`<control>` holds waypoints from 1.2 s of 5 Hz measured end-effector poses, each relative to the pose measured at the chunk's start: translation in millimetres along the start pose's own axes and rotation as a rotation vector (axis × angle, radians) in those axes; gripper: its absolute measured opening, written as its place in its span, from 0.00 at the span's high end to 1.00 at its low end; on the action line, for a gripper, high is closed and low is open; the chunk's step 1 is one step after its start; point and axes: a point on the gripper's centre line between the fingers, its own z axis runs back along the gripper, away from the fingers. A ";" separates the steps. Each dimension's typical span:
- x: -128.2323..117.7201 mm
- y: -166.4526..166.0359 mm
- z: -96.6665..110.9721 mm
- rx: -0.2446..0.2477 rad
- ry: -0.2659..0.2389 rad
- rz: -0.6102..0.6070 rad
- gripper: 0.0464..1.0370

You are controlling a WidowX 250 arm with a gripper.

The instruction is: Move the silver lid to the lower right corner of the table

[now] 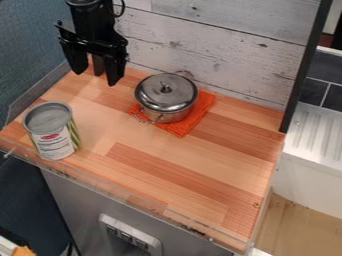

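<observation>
The silver lid (157, 100) is sitting on the pot (176, 115), to the right of the fingers (115, 74), which are hanging spread apart.

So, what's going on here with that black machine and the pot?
A black robot arm hangs over the far left of the wooden table, its gripper open and holding nothing. The job is to move the silver lid to the lower right corner; for now it sits on the pot, on an orange cloth. A can stands at the left.
</observation>
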 end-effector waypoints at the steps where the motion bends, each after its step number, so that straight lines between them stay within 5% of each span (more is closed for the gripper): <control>1: -1.3 -1.3 -9.5 -0.009 0.028 0.002 0.04; 4: 74.9 -68.4 -40.4 -0.007 0.050 -0.097 0.04; 6: 81.2 -80.5 -47.2 0.016 0.050 -0.118 0.07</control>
